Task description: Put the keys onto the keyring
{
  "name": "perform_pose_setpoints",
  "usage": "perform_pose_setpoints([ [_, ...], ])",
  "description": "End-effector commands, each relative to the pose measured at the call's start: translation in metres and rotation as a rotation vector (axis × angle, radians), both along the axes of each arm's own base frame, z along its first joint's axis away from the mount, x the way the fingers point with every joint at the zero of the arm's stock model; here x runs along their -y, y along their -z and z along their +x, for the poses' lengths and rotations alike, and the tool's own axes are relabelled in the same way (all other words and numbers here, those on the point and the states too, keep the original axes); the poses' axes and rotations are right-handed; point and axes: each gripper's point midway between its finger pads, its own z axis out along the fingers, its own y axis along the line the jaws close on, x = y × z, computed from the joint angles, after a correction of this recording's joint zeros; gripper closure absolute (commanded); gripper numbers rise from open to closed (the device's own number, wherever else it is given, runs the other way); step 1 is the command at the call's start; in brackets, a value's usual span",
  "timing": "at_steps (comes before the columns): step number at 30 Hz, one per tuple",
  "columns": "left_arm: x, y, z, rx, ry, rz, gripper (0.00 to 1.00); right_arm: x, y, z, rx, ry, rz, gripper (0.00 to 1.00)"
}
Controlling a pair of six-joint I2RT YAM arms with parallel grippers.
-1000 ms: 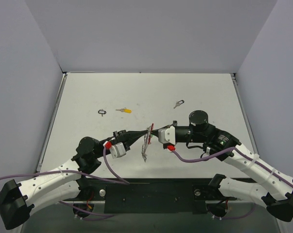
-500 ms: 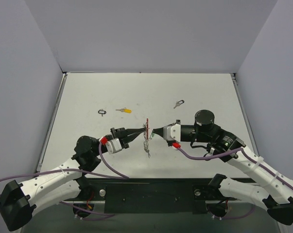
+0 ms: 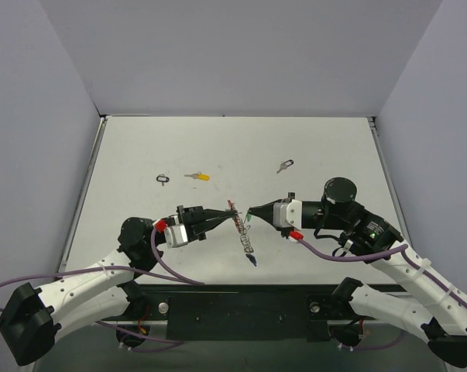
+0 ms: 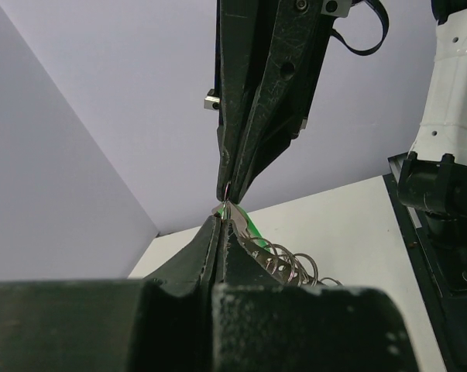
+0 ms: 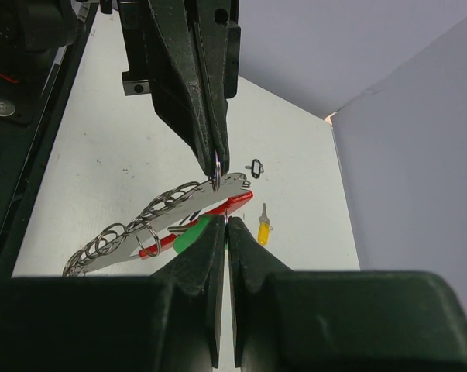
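The keyring (image 3: 244, 235), a silver plate with wire loops and a red plastic piece, hangs above the table between both arms. My left gripper (image 3: 230, 210) is shut on a loop at its top end; this shows in the right wrist view too. My right gripper (image 3: 251, 211) faces it, a little apart, shut on a thin wire by the green key (image 5: 191, 235). That green key (image 3: 248, 222) hangs by the keyring. A blue key (image 3: 252, 260) hangs at the bottom. In the right wrist view the keyring (image 5: 179, 204) lies under the left fingers (image 5: 216, 159).
A yellow key (image 3: 199, 177) and a small black loop (image 3: 163, 179) lie on the white table at the back left. A black-headed key (image 3: 285, 165) lies at the back right. The table's black front rail (image 3: 241, 310) runs between the arm bases.
The right gripper has drawn back to the right, opening a small gap from the left gripper. The keyring's lower end has swung right and hangs lower, and the green key now shows.
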Motion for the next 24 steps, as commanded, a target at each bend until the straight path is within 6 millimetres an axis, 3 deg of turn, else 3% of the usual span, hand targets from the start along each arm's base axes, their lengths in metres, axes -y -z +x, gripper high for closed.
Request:
perform_pose_setpoints([
  [1,-0.0061,-0.027,-0.0105,0.061,0.035,-0.078,1.0,-0.0031,-0.0255,-0.0108,0.042,-0.063,0.061,1.0],
  [24,-0.0032,-0.0261,-0.0145,0.038,0.075,-0.075,1.0,-0.0113,-0.0273,-0.0164,0.091,-0.117,0.048,1.0],
])
